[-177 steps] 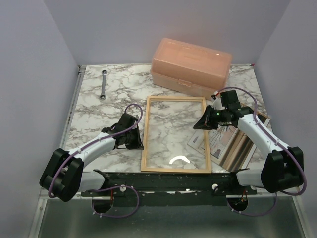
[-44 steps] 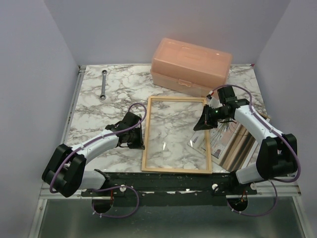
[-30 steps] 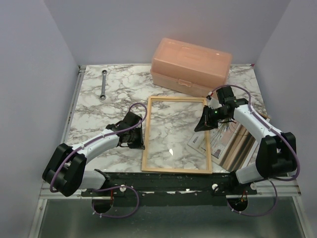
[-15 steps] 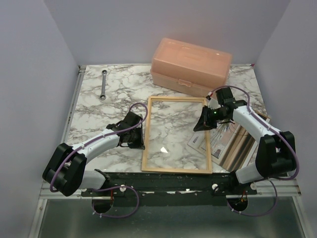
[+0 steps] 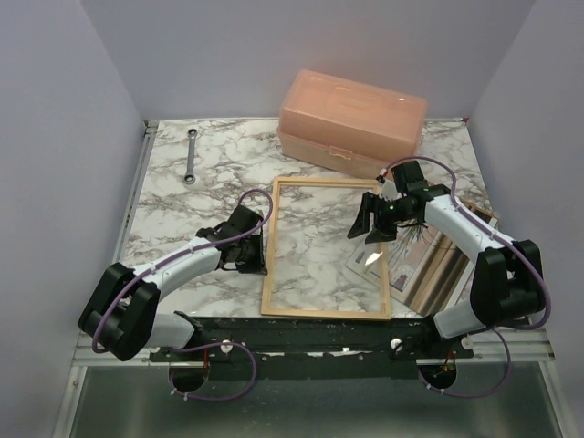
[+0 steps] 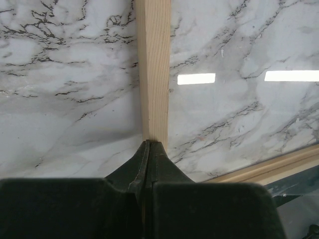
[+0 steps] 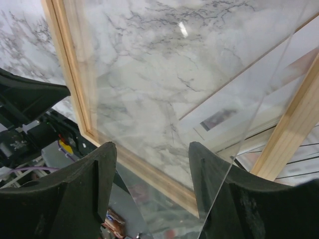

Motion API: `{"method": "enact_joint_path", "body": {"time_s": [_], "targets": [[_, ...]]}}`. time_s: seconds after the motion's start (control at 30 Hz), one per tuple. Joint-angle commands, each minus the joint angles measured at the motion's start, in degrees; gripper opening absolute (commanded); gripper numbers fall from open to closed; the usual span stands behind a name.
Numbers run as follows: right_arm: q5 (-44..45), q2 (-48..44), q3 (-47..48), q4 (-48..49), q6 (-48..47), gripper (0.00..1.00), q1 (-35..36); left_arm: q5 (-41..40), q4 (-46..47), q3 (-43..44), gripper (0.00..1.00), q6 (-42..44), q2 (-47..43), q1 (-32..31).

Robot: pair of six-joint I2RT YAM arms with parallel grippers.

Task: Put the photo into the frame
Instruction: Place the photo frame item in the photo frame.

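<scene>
A: What colour is the frame (image 6: 153,74) rail just ahead of the left jaws?
B: Pale pine, finely grained. The surface (image 6: 65,74) either side is white marble, grey-veined.
A: And the jaws themselves?
B: Black. Between the right jaws, the same veined marble, pine-edged.

Box (image 5: 351,123) behind frame (image 5: 324,181); photo (image 5: 403,265) right; wrench (image 5: 191,155) far left

Legible markings: none found.
No text, brand, number or sign can be read on the peach plastic box (image 5: 351,119), wrench (image 5: 191,157), frame (image 5: 324,313), photo (image 5: 408,258) or marbled table (image 5: 210,182). A small dark patch on the print under the glass is too blurred to tell.
</scene>
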Motion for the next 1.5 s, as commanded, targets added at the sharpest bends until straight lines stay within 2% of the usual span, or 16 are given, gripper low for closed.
{"method": "enact_joint_path", "body": {"time_s": [0.0,0.43,0.7,1.2,1.47], "targets": [[4.8,-0.2,-0.1,1.3,0.9,0.68,1.2,-3.8,-2.6,-3.5,0.00,1.5,4.4,-1.6],[11.3,1.4,-1.5,3.3,2.7,0.79,4.2,-4.1,-2.5,-3.6,0.00,1.6,4.3,-1.7],[18.0,0.8,-2.2,2.6,2.5,0.91,4.9,-4.3,-2.4,-3.8,0.00,1.5,4.0,-1.8],[25.3,-0.4,-4.2,2.6,2.6,1.00,5.5,-4.6,-2.4,-3.8,0.00,1.4,3.7,-1.9],[30.0,-2.1,-3.8,0.9,3.0,1.00,5.5,-4.7,-2.4,-3.8,0.00,1.3,3.3,-2.0]]}}
